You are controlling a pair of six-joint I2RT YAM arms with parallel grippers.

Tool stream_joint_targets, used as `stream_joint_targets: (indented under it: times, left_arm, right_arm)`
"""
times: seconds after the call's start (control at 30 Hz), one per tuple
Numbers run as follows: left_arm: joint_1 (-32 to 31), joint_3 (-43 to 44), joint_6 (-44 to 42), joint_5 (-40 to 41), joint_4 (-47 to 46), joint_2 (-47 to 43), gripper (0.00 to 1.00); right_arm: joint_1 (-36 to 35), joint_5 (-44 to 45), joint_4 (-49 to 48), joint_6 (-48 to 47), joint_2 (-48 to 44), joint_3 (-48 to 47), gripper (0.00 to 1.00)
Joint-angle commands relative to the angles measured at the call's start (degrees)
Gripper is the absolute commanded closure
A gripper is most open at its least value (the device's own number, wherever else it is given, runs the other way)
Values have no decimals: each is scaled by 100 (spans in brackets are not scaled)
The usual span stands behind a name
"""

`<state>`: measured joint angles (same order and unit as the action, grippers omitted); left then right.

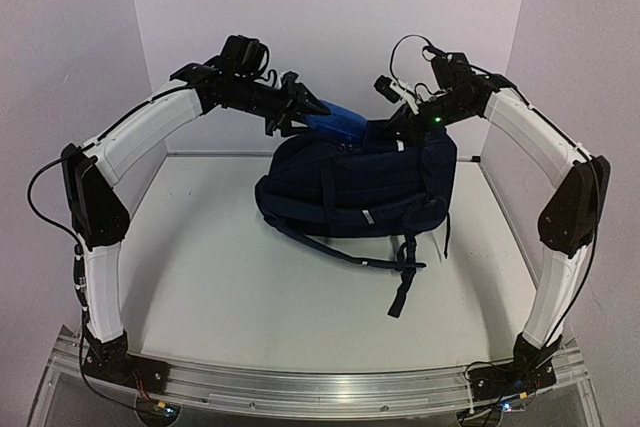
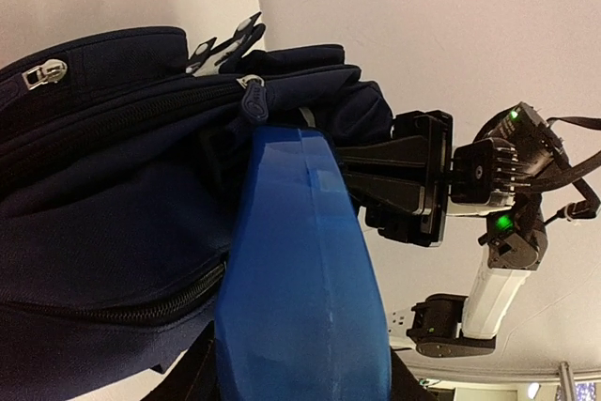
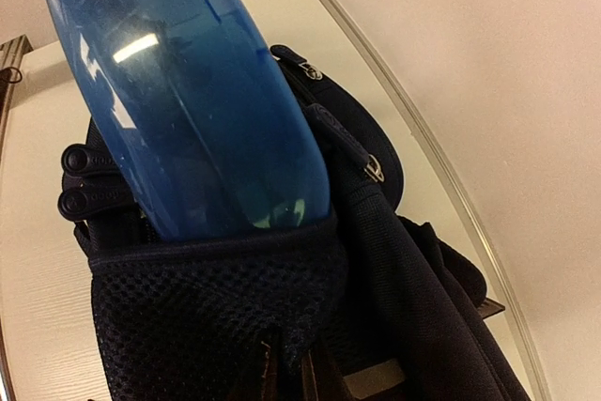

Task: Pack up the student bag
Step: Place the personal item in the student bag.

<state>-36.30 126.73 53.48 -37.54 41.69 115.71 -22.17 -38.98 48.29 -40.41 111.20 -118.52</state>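
Student bag [image 1: 360,192] first: from the overhead camera I see it lying on its side toward the far middle of the white desk [image 1: 220,267], a bulky navy shape. Its dark straps [image 1: 405,267] trail off it toward the near edge and rest on the desk surface.

Both arms arch in over the bag from either side and meet at its far upper edge.

Next down in size is a translucent blue bottle [image 1: 338,124]. It sits tilted against the top of the bag, and on the right wrist feed I can see its lower end tucked inside a dark mesh pocket [image 3: 207,307], with the pocket's rim wrapped around it.

My left hand [image 1: 300,112] is clamped on the bottle's free end — the bottle fills the middle of that wrist view, with a dark finger at each side of it.

My right hand [image 3: 286,373] is pressed almost together, pinching the mesh fabric just below the bottle.

Smallest of all are the zip pulls: two dark rubbery ones [image 3: 89,180] beside the bottle and a silver one [image 2: 47,72] on the bag's upper seam.
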Motion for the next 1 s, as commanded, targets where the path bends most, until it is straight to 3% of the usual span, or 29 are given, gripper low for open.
stream_joint_targets:
  times: [0.0,0.13,0.27,0.43,0.53,0.77,0.97]
  left_arm:
    - [-79,-370,157,-423,-120,312,90]
    - [-62,-1333,799,-1139,-1653,-14,93]
    - [27,-2086,1068,-1372,-1966,-406,95]
    - [247,-2694,1082,-1126,-1509,-842,100]
    - [271,-2503,901,-1065,-1111,-758,100]
    - [272,-1802,571,-1068,-365,-307,100]
    - [230,-1779,700,-1133,-511,-151,100]
  right_arm:
    - [-41,-364,473,35,-148,14,92]
    - [-37,-355,465,77,-143,5,90]
    - [77,-98,474,200,-160,-53,81]
    - [623,-125,552,586,-266,-267,41]
    - [899,-197,678,877,-377,-366,25]
    - [1786,-582,1704,1492,-268,-312,10]
    - [2173,-1163,2201,1575,-4,-170,8]
